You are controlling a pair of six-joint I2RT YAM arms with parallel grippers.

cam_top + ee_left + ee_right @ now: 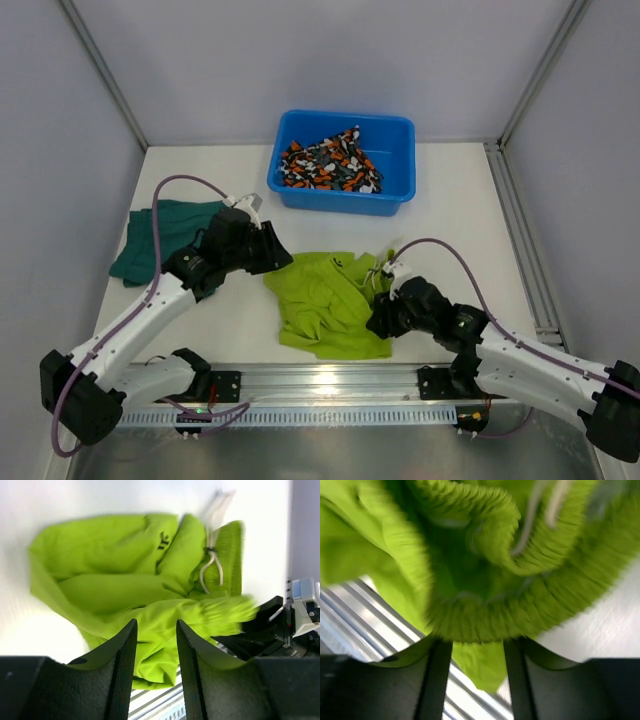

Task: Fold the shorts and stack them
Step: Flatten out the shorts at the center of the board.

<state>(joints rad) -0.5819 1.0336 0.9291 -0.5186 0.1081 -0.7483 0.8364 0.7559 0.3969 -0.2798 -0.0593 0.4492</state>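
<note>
At centre, lime shorts [325,295] rumpled, left tool [156,625] parted, empty, right tool [477,645] cloth-smothered, blurred, grip unclear

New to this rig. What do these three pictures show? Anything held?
Two robot arms bolted to a table, each ending in a two-finger gripper. The top picture looks down from above; the other two come from wrist cameras. On the table: lime shorts in the middle, teal shorts at left, camouflage shorts in a blue tub at the back. The left gripper stands open at the lime shorts' edge. The right gripper is against their waistband; too blurred to tell whether it grips.
</note>
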